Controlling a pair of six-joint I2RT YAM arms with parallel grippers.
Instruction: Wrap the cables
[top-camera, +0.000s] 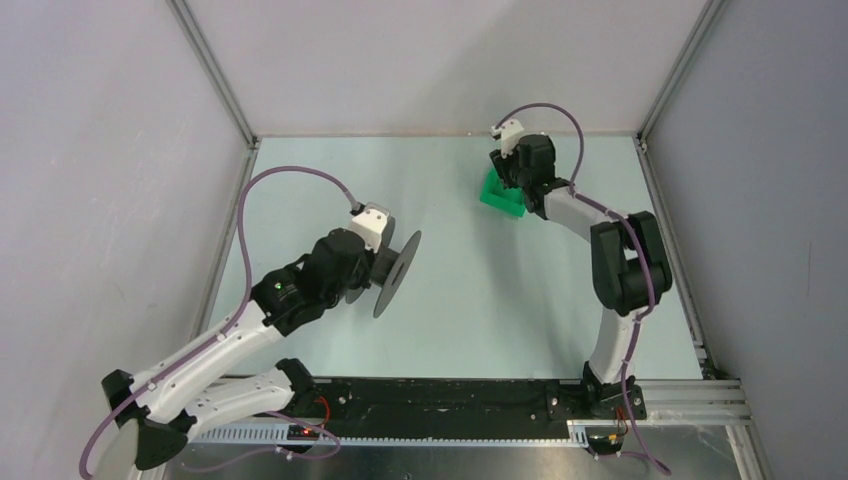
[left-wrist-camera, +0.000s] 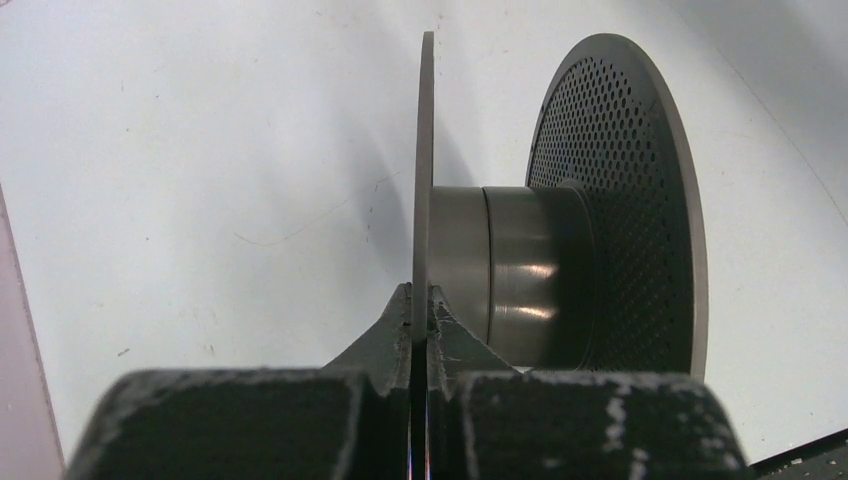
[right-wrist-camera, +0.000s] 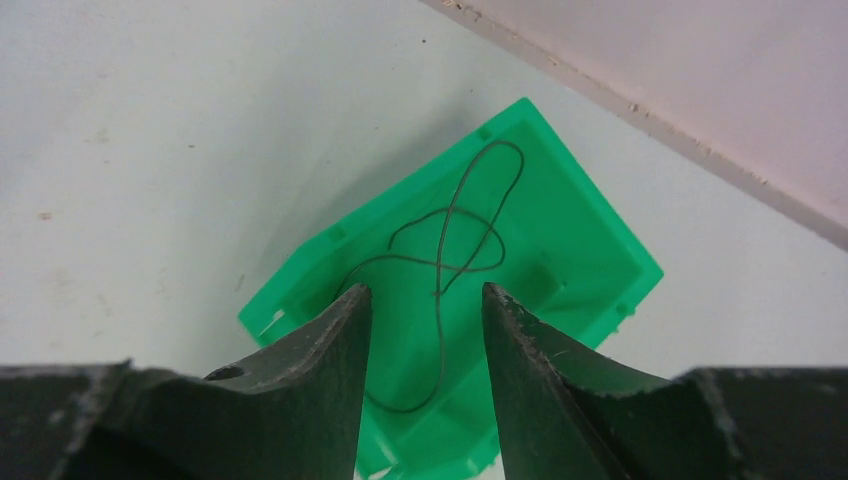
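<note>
Pick-up step, I'd say: right claw (right-wrist-camera: 425, 300) gapes part-way over the green bin (right-wrist-camera: 590, 250), thin wire (right-wrist-camera: 440, 255) curled inside, one strand between its fingers (right-wrist-camera: 320, 380), ungripped. Left claw (left-wrist-camera: 420, 315) pinches the black reel (left-wrist-camera: 620, 200) by one flange. Next: drop & close on that strand — precisely.

No readable text in any view.
Reel (left-wrist-camera: 620, 200), green bin (right-wrist-camera: 590, 240), counter (top-camera: 480, 300), left claw (left-wrist-camera: 420, 322) and right claw (right-wrist-camera: 425, 300): no lettering, label, brand or number legible on any of them. Only sign-like mark is a small green indicator light (top-camera: 277, 289) on the dark section of the left arm (top-camera: 230, 350), top view, with no caption visible beside it. White connector blocks (top-camera: 372, 213) are too small to tell if they're printed.
</note>
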